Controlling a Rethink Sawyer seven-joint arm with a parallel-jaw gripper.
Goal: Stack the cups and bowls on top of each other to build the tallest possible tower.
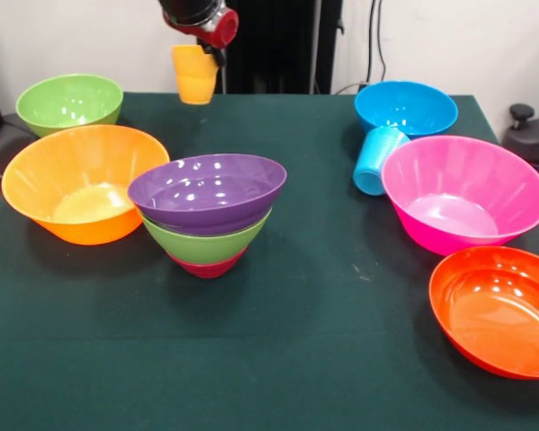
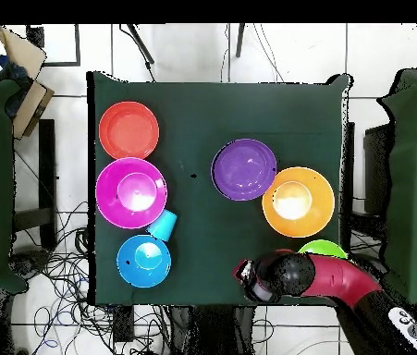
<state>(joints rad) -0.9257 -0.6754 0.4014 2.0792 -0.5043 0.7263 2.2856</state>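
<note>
My gripper (image 1: pixel 214 56) is shut on the rim of the yellow-orange cup (image 1: pixel 194 79) and holds it upright in the air over the table's far edge. In the overhead view the arm (image 2: pixel 295 275) hides the cup. The tower stands mid-table: a purple bowl (image 1: pixel 207 190) nested on a green bowl (image 1: pixel 207 241) on a small crimson bowl (image 1: pixel 207 267); only the purple bowl (image 2: pixel 244 169) shows from overhead. The light blue cup (image 1: pixel 377 160) lies tilted between the blue bowl (image 1: pixel 405 108) and the pink bowl (image 1: pixel 464 193).
A large orange bowl (image 1: pixel 83 182) sits left of the tower, with a second green bowl (image 1: pixel 69 101) behind it. A red-orange bowl (image 1: pixel 499 310) sits at the near right. The dark green table (image 1: pixel 278 359) has bare cloth in front of the tower.
</note>
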